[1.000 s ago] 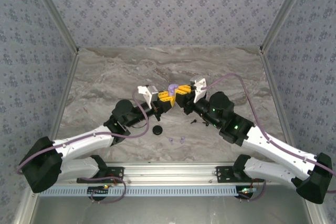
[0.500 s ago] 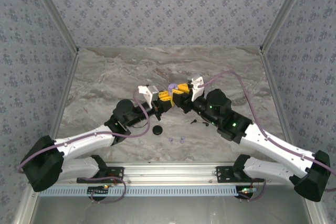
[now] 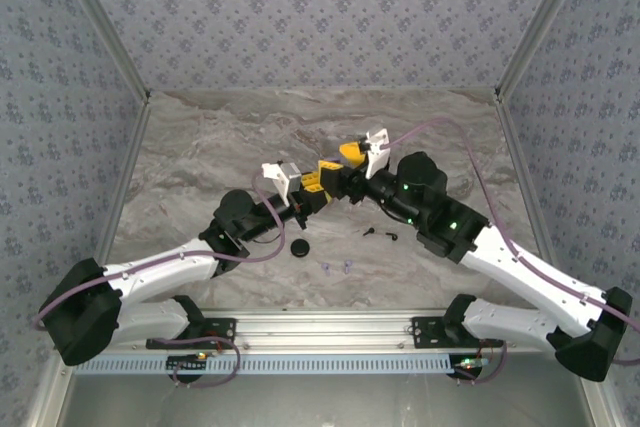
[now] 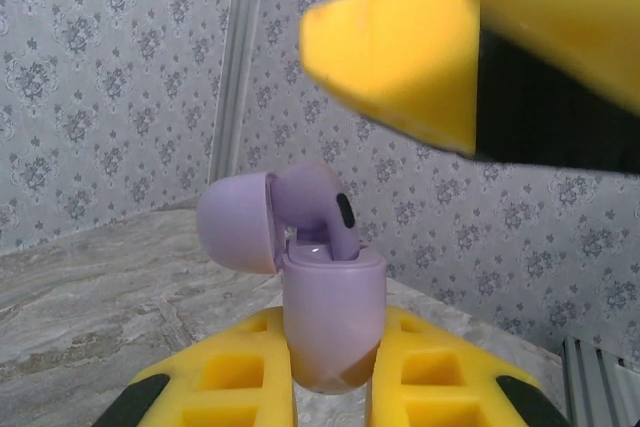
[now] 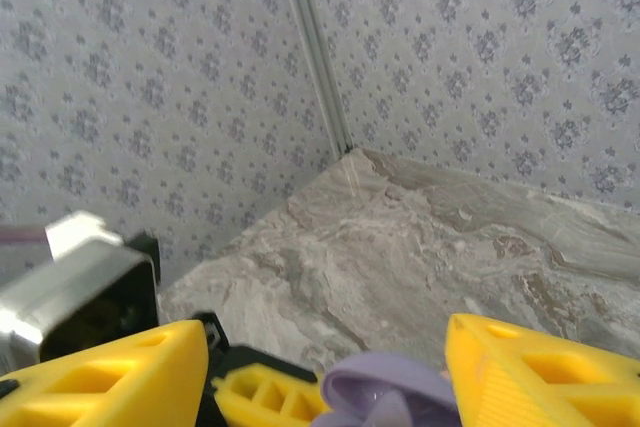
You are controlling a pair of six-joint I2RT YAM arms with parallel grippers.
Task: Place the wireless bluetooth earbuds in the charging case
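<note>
My left gripper (image 4: 333, 332) is shut on a pale lavender charging case (image 4: 333, 292), held upright above the table with its lid (image 4: 238, 222) hinged open to the left. A lavender earbud (image 4: 318, 199) stands in the case with its head above the rim. My right gripper (image 5: 328, 335) hovers just over the case, open, its yellow fingers (image 5: 110, 377) wide apart and nothing between them. In the top view the two grippers, left (image 3: 322, 183) and right (image 3: 350, 160), meet at mid-table.
On the marble table (image 3: 200, 147) near the arms lie a round black case (image 3: 299, 247), two black earbuds (image 3: 380, 234) and two lavender earbuds (image 3: 337, 268). Patterned walls close in the left, back and right sides.
My right gripper has opened and let go of the lavender earbud, which now sits in the case. It has drawn up and back a little. The left gripper has held still.
</note>
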